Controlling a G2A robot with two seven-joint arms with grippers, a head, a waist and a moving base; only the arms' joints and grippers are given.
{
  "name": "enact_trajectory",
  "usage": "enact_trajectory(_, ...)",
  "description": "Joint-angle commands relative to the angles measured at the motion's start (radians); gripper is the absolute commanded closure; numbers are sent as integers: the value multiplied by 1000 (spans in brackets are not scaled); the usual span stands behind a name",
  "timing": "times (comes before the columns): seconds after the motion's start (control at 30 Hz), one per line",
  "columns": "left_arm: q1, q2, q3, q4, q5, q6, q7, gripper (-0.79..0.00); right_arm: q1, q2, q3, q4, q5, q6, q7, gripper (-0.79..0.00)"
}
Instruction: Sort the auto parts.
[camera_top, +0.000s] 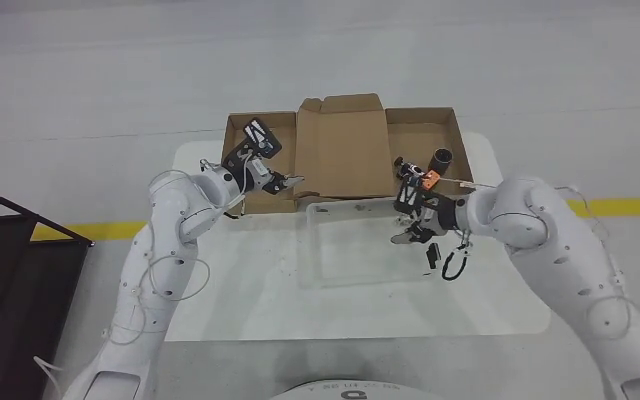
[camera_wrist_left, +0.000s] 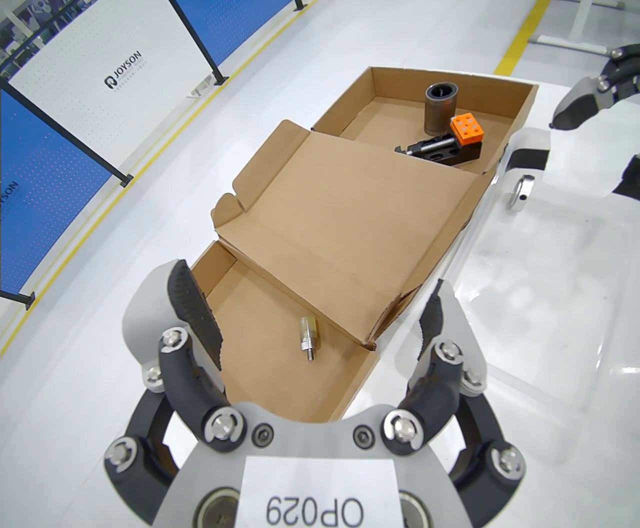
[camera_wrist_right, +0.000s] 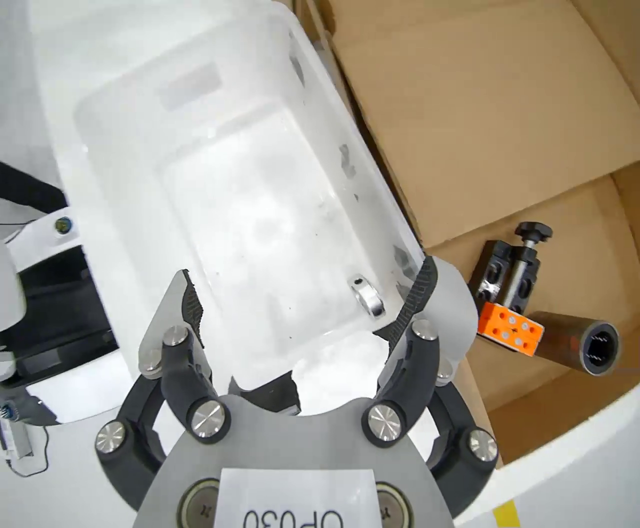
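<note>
An open cardboard box (camera_top: 345, 150) stands at the table's back. Its left compartment holds a small silver fitting (camera_wrist_left: 308, 337); my left gripper (camera_wrist_left: 310, 290) hovers open above that compartment. The right compartment holds a dark cylinder (camera_wrist_left: 441, 107), an orange block (camera_wrist_left: 466, 128) and a black clamp (camera_wrist_left: 440, 150). In front of the box a clear tray (camera_top: 350, 250) holds a silver ring (camera_wrist_right: 367, 300) in its far right corner. My right gripper (camera_wrist_right: 306, 277) hangs open over that corner (camera_top: 408, 236), the ring just beyond its fingertips, nothing between them.
The box's middle section is covered by a folded-down flap (camera_wrist_left: 350, 215). The white table (camera_top: 250, 300) has bare room left and right of the tray. A yellow floor line (camera_top: 610, 207) runs behind the table.
</note>
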Motion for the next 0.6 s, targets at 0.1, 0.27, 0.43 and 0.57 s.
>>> enact_trajectory(0.1,0,0,0,0,0,0,0,-785,-12,-4,-42,-20,-143,45,-6,-523)
enact_trajectory(0.27,0,0,0,0,0,0,0,-785,-1,-11,-86,-9,-236,92,25,-508)
enact_trajectory(0.43,0,0,0,0,0,0,0,-785,15,-19,-115,4,-282,128,17,-576)
enact_trajectory(0.57,0,0,0,0,0,0,0,-785,28,-25,-141,18,-292,122,24,-582)
